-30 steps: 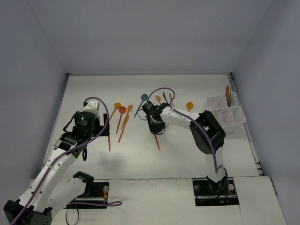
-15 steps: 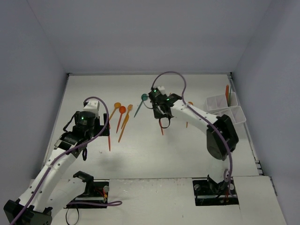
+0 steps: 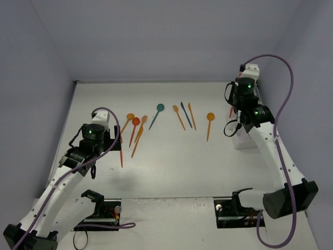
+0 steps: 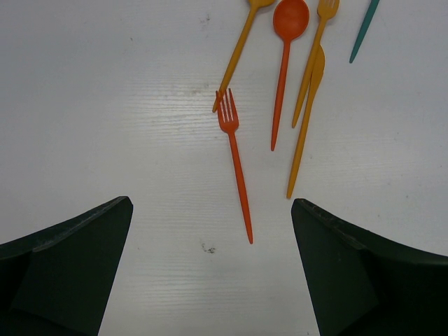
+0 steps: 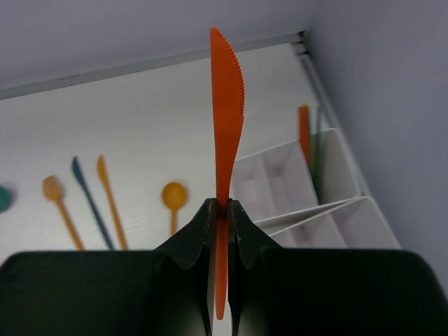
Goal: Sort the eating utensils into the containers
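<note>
An orange serrated plastic knife [image 5: 227,105] is pinched by its handle between the pressed-together fingers of the right gripper [image 5: 222,210], with the blade projecting straight ahead of the tips. A white compartmented plastic organizer [image 5: 280,157] is noted ahead and to the right of that gripper. Two thin utensils [image 5: 306,136], one orange and one teal, stand in its far compartment. A small orange plastic spoon [image 5: 173,196] lies on the white table [image 5: 140,105] ahead, slightly left. The left gripper [image 4: 212,262] is held spread wide and empty. A red-orange plastic fork [image 4: 234,161] lies just ahead between its jaws, tines pointing away.
</note>
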Robot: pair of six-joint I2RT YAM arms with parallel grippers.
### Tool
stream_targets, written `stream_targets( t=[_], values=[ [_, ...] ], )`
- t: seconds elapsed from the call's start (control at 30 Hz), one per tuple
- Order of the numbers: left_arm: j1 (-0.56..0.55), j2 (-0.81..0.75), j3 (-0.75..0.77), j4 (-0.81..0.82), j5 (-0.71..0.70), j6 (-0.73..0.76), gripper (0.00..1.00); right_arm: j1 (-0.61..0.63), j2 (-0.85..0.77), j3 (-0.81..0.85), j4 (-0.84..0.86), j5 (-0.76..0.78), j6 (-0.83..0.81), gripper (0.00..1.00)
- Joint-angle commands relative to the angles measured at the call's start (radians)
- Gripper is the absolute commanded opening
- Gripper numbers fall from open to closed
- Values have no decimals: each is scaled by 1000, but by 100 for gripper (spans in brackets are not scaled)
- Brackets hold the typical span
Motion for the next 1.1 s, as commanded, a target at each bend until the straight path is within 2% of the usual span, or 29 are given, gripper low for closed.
stream_targets(
  t=[0.0, 0.17, 0.3, 0.63, 1.07],
  values=[
    [5, -31, 2, 48, 1, 1, 97, -146, -67, -101, 251, 7, -129, 0],
    [5, -56, -3, 49, -6, 1, 97, -283, -67, -161, 354, -16, -202, 0],
    [5, -59, -3, 47, -7, 2, 97, -347, -50, -209, 441, -23, -249, 0],
    [5, -33, 0, 49, -6, 4, 97, -399, 38, -291, 550, -9, -270, 0],
    [5, -19, 2, 48, -6, 4, 97, -423, 72, -425, 668, 0, -269, 0]
  ],
)
